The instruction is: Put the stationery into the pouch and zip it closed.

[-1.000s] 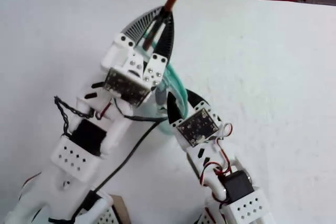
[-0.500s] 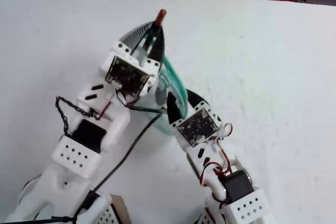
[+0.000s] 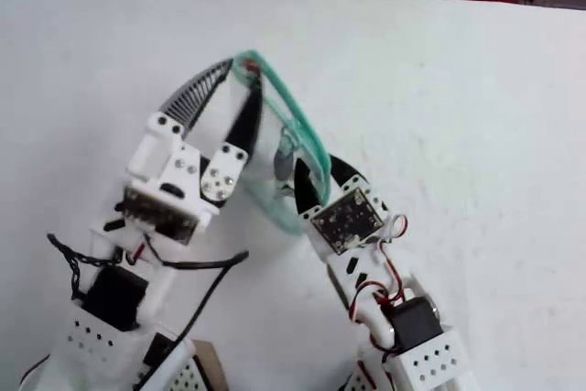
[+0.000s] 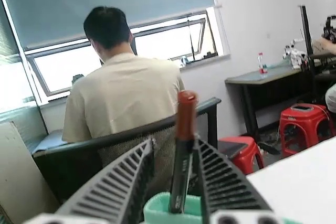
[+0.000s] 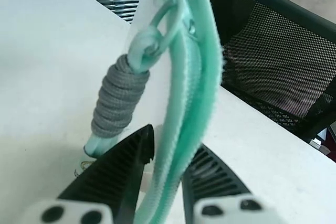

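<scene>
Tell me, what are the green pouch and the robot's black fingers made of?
The pouch looks like soft see-through plastic, with a woven, fuzzy-edged mint zip band. The right gripper has fingers that look like hard matte black plastic, ribbed.

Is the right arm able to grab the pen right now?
Probably not. The right gripper is shut on the pouch, and the pen stands at its other end, between the left gripper's open fingers.

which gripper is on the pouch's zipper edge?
The right gripper: it is clamped on the teal zipper edge of the pouch. The left gripper is at the brown-capped pen instead.
</scene>
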`<action>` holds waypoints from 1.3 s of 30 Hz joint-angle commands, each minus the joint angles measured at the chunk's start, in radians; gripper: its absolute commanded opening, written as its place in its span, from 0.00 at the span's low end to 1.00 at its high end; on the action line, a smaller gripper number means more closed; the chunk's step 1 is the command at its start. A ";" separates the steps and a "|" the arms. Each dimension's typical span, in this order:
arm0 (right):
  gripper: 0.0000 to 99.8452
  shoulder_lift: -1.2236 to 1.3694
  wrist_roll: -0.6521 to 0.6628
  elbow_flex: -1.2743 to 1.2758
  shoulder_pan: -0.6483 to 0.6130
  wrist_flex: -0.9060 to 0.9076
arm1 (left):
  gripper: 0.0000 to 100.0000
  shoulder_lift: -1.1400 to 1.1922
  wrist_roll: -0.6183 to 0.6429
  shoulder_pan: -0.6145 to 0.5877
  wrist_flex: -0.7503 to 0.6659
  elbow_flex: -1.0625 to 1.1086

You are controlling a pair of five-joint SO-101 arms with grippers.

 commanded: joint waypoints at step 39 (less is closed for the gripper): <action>0.02 -0.286 -0.236 0.048 0.102 0.176 | 0.20 0.228 0.158 -0.071 0.287 -0.233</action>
